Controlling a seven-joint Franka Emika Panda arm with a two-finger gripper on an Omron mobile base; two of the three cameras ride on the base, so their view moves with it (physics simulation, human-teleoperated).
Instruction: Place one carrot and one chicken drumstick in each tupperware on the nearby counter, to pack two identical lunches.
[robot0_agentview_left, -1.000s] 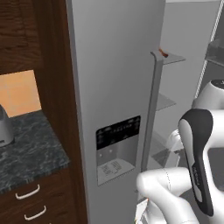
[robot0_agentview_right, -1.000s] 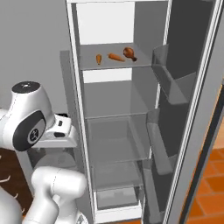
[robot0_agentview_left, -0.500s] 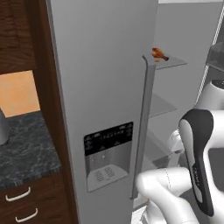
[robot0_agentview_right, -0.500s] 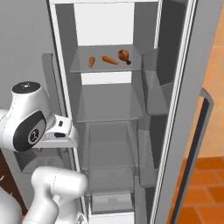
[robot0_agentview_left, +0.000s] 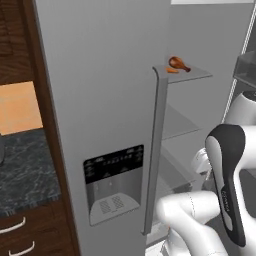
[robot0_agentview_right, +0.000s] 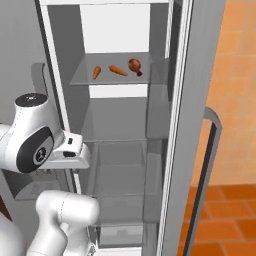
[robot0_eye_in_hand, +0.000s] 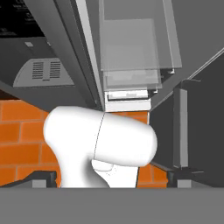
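An open fridge (robot0_agentview_right: 125, 150) is seen in the right base view, door swung out to the right with its curved handle (robot0_agentview_right: 207, 165) visible. On the upper glass shelf (robot0_agentview_right: 85, 80) two carrots and one chicken drumstick are laid: a short carrot (robot0_agentview_right: 96, 72) at left, a longer carrot (robot0_agentview_right: 118, 70) in the middle, the drumstick (robot0_agentview_right: 135, 66) at right, all apart from each other and lying flat. In the left base view the drumstick (robot0_agentview_left: 178, 63) and one carrot (robot0_agentview_left: 172, 71) are glimpsed on the same shelf, past the edge of the closed grey freezer door (robot0_agentview_left: 100, 100); the carrot lies just beside the drumstick. A water and ice dispenser panel (robot0_agentview_left: 113, 182) is set in that door, and a long vertical handle (robot0_agentview_left: 155, 150) runs along its edge. The desk (robot0_agentview_left: 25, 170), black stone with grey marbling, is seen at far left over dark wood cabinets with silver handles (robot0_agentview_left: 12, 226); no tupperware can be made out on the visible part. The white arm (robot0_agentview_right: 35, 142) is folded low in front of the fridge. In the hand view the hand (robot0_eye_in_hand: 113, 177) is pointed down at orange floor tiles (robot0_eye_in_hand: 22, 131) and the fridge base, its two dark fingertips (robot0_eye_in_hand: 41, 177) spread wide at opposite edges, nothing between them.
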